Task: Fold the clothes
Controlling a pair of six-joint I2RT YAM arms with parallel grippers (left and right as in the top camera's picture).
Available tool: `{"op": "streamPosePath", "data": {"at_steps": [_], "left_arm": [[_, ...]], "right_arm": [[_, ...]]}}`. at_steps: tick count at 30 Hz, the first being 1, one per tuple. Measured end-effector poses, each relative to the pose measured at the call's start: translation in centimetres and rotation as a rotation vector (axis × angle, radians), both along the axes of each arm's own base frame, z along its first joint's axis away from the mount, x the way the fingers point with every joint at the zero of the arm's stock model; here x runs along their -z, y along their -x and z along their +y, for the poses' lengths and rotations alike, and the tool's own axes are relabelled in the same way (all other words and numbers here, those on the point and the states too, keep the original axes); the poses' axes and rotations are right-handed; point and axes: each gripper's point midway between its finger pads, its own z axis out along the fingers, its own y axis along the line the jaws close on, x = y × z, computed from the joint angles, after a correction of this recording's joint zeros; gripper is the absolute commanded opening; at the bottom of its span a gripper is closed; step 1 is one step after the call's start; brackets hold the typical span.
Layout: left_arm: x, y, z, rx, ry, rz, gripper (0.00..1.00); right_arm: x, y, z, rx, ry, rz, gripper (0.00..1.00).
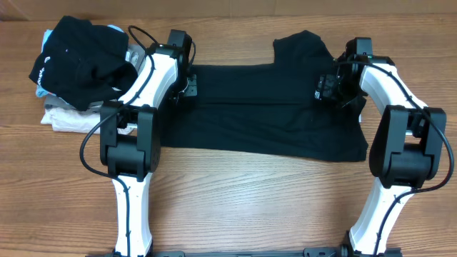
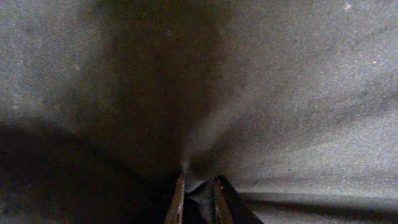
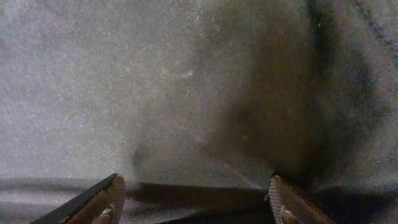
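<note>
One black T-shirt (image 1: 264, 107) lies spread flat across the middle of the wooden table (image 1: 235, 207). Its long side runs left to right in the overhead view, and one short sleeve (image 1: 300, 46) juts toward the top of the frame. The left gripper (image 1: 187, 82) sits at the shirt's left edge, and the right gripper (image 1: 328, 87) is over the cloth near its right end, just below that sleeve. There are two arms, each with two fingers. In the upper left of the frame there is one pile of other clothes: a black garment with white lettering (image 1: 78, 61) on top, a pale grey piece (image 1: 123, 34) behind it and cream-white cloth (image 1: 63, 118) underneath. In the left wrist view the two fingers (image 2: 178, 202) stand at the bottom centre, nearly together. A small ridge of the black fabric is pinched between them, and creases fan upward from the pinch. In the right wrist view the fingers (image 3: 102, 200) stand wide apart in the lower corners with nothing clamped between them. Flat black fabric fills the frame, and I cannot tell whether the tips touch it.
</note>
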Motion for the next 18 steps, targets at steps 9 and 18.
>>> {"op": "streamPosePath", "data": {"at_steps": [9,18], "left_arm": [[-0.5,-0.6,-0.6,0.010,0.021,0.034,0.40],[-4.0,-6.3,-1.5,0.038,0.048,-0.142,0.72]], "right_arm": [[-0.6,0.8,-2.9,0.100,-0.059,0.016,0.82],[-8.2,-5.5,-3.7,0.007,-0.004,-0.211,0.86]]}}
